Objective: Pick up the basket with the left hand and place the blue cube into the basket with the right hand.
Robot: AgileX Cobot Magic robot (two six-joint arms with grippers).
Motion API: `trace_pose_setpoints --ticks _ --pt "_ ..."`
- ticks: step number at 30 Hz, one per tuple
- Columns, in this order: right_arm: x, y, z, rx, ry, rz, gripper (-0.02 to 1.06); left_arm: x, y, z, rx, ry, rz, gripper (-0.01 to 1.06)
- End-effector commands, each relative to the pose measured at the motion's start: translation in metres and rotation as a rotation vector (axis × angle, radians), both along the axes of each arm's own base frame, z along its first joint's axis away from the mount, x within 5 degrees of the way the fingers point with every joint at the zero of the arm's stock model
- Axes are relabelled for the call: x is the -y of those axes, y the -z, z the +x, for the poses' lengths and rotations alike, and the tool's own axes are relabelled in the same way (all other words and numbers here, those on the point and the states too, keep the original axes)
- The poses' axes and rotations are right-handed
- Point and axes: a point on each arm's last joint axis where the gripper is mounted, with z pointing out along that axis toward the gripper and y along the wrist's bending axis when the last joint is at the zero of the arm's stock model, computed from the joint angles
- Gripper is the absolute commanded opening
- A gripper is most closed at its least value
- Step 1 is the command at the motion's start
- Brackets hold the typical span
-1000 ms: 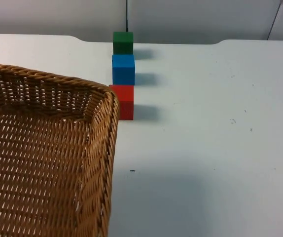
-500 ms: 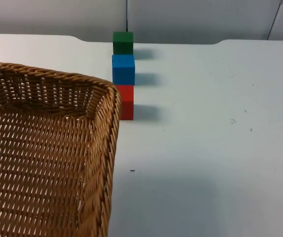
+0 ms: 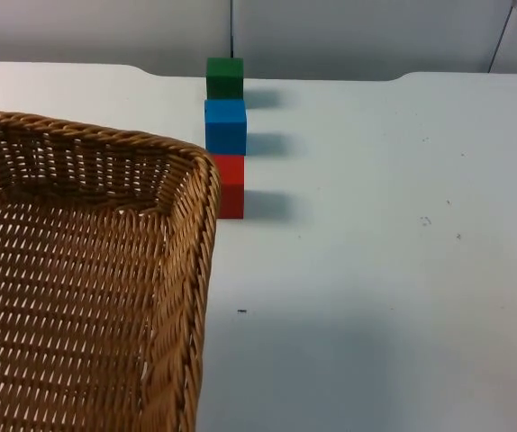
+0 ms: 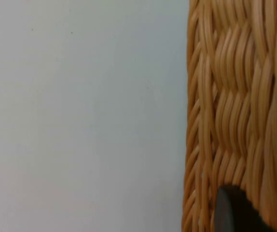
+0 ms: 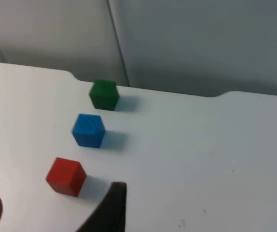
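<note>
Wicker basket (image 3: 87, 288) barely shifted vs 0.5 s ago, raised at near left. Left gripper (image 4: 235, 212) at its rim, grip unclear. Blue cube (image 3: 225, 126) on table (image 3: 385, 252), between green cube (image 3: 224, 77) and red cube (image 3: 230, 184). Right gripper (image 5: 110, 208) high above the table, state unclear. No writing.

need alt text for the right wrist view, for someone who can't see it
Three cubes stand apart in a row on the white table: a red cube nearest, a blue cube in the middle, a green cube by the grey partition wall. A black fingertip of the right end effector shows at the bottom edge, high above the table.
</note>
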Motion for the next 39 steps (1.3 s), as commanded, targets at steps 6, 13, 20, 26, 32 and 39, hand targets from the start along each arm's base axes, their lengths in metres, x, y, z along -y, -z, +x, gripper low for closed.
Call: trace_pose_setpoints --ticks 6,13,20,26,32,39 --pt "-0.056 0.006 0.066 -0.084 -0.196 0.032 0.99 0.001 -0.001 0.000 0.009 0.000 -0.026 0.00" --pt "-0.131 0.047 0.117 -0.188 -0.162 0.010 0.99 0.000 0.007 0.003 -0.016 0.006 -0.025 0.00" --pt "-0.193 0.096 0.161 -0.297 -0.130 -0.027 0.99 -0.001 0.007 0.004 -0.005 -0.003 -0.012 0.00" --pt "-0.225 0.132 0.197 -0.391 -0.104 -0.022 0.99 -0.002 0.007 0.004 -0.006 -0.006 -0.012 0.00" --pt "-0.242 0.163 0.231 -0.434 -0.028 -0.014 0.98 -0.010 0.007 0.005 -0.004 -0.044 -0.013 0.00" --pt "-0.253 0.183 0.254 -0.437 0.037 -0.003 0.97 -0.012 0.007 0.005 -0.002 -0.055 -0.016 0.00"
